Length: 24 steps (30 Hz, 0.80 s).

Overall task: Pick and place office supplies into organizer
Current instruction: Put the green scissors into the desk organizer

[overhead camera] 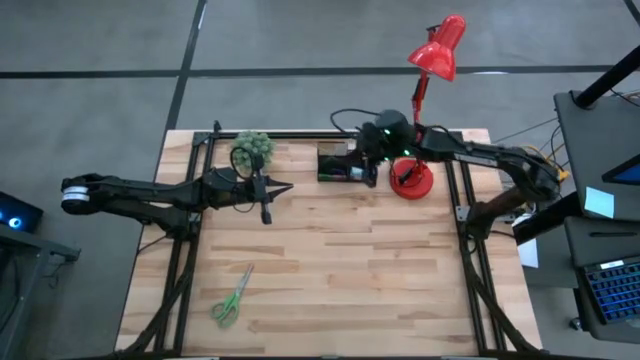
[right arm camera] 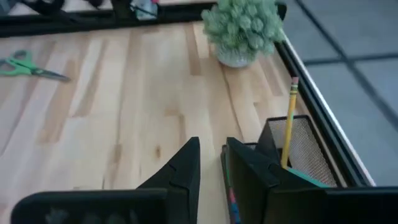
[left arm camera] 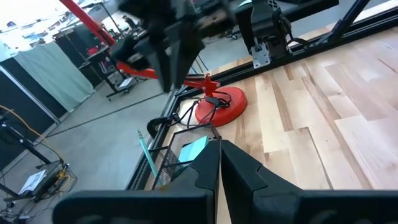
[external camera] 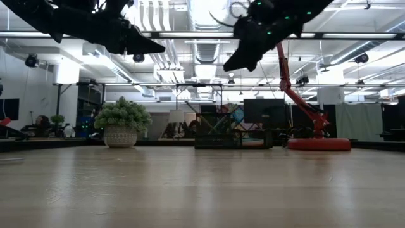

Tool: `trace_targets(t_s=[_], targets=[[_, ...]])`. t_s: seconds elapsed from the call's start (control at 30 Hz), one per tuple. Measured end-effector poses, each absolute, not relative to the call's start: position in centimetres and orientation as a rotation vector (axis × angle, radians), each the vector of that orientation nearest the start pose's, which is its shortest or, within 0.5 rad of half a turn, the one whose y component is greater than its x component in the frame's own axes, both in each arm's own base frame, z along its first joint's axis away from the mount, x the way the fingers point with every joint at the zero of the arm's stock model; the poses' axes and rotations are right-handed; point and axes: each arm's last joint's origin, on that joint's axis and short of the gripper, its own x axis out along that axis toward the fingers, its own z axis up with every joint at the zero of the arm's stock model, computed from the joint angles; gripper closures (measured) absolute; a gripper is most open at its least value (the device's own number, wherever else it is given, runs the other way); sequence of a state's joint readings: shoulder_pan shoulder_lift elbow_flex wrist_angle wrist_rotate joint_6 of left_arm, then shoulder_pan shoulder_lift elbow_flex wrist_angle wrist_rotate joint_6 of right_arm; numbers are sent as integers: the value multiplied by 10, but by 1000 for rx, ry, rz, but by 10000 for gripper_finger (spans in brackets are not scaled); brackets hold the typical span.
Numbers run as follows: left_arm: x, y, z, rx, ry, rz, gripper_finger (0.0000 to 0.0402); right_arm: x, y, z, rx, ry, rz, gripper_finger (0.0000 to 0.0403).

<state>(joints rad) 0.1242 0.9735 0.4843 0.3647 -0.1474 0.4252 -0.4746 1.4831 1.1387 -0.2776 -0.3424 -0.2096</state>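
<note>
The black mesh organizer stands at the table's far edge. A yellow pencil stands upright in it, and so does a teal pen. A light-blue sticky note lies inside. The green-handled scissors lie flat near the table's front left. My right gripper hovers above the organizer's right end; it is open by a narrow gap with nothing between the fingers. My left gripper is shut and empty, and hangs in the air left of the organizer.
A small potted plant stands left of the organizer. The red lamp's round base sits just right of it, with a black cord beside it. Bare wood stretches across the table's middle and near side.
</note>
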Motion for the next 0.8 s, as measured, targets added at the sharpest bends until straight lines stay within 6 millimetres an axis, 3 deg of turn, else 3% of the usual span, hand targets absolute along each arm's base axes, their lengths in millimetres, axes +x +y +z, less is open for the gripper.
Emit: trace_targets(t_s=[0.53, 0.8], targets=[[209, 30, 247, 422, 188, 239, 402, 199, -90, 244, 2, 301, -118, 335], [209, 30, 247, 372, 182, 243, 402, 158, -75, 218, 35, 79, -329, 335]])
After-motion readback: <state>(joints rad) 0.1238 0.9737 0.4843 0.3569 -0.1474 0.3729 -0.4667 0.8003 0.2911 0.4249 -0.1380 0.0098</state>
